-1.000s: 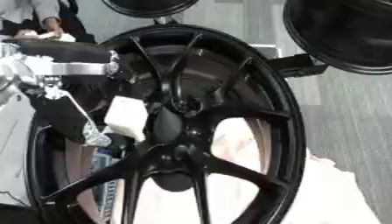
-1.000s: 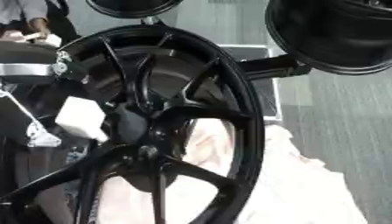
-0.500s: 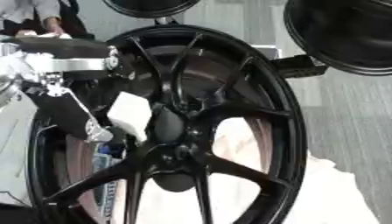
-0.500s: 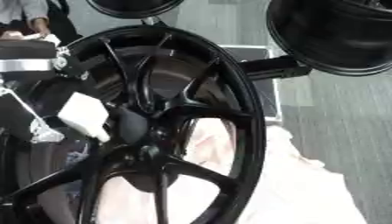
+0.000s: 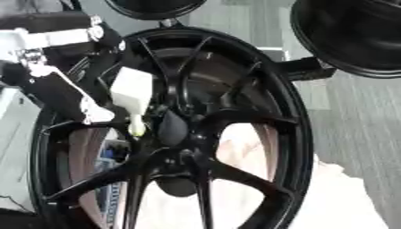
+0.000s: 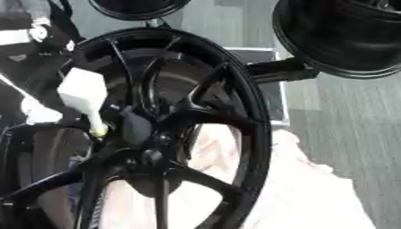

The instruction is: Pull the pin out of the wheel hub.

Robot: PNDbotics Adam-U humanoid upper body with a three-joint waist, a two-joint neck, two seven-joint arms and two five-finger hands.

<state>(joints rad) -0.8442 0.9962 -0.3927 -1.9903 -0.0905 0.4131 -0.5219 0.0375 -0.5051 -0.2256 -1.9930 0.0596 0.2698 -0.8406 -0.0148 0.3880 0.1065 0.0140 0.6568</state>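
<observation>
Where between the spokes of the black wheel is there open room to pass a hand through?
The widest gap lies right of the hub, between two spokes and the rim. Left of the hub is crowded: the left hand and a white piece fill it.

Behind your work you have a grey floor (image 5: 356, 112) with a fine streaked grain, evenly lit. A second black wheel (image 6: 344, 36) fills the upper right corner, and the lower edge of a third (image 5: 153, 6) shows at the top. A pale cloth (image 6: 305, 197) lies crumpled at the lower right. A pale surface (image 5: 12, 134) runs along your left.
</observation>
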